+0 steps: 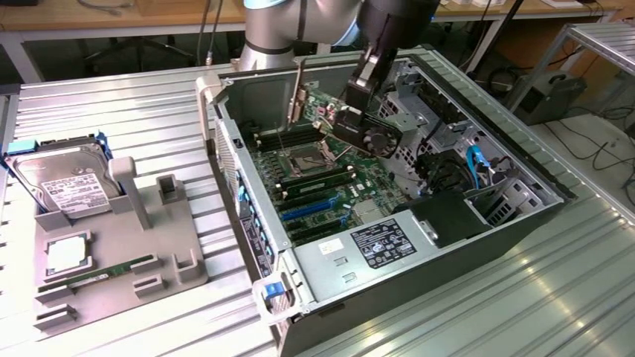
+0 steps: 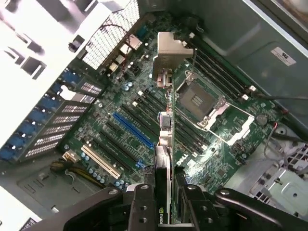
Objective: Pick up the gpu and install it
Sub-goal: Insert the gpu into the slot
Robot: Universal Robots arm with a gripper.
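The gpu (image 1: pixel 369 134), a black card with a fan and a silvery bracket (image 1: pixel 297 93) at one end, hangs inside the open computer case (image 1: pixel 516 223) above the motherboard (image 1: pixel 328 186). My gripper (image 1: pixel 359 100) comes down from above and is shut on the card's upper edge. In the wrist view the gpu (image 2: pixel 163 144) runs edge-on away from my gripper (image 2: pixel 163 209), with its bracket (image 2: pixel 168 53) at the far end. One finger (image 2: pixel 143 207) presses each side of the card. The card hovers over the area between the blue slot (image 2: pixel 132 130) and the CPU socket (image 2: pixel 197 101), apart from the board.
A grey fixture (image 1: pixel 184 260) on the exterior view's left holds a silver hard drive (image 1: pixel 65 182), a green memory stick (image 1: pixel 100 275) and a square chip (image 1: pixel 68 253). Case walls, drive cages and cables (image 1: pixel 476 167) close in around the board. The ribbed metal table (image 1: pixel 476 312) surrounds the case.
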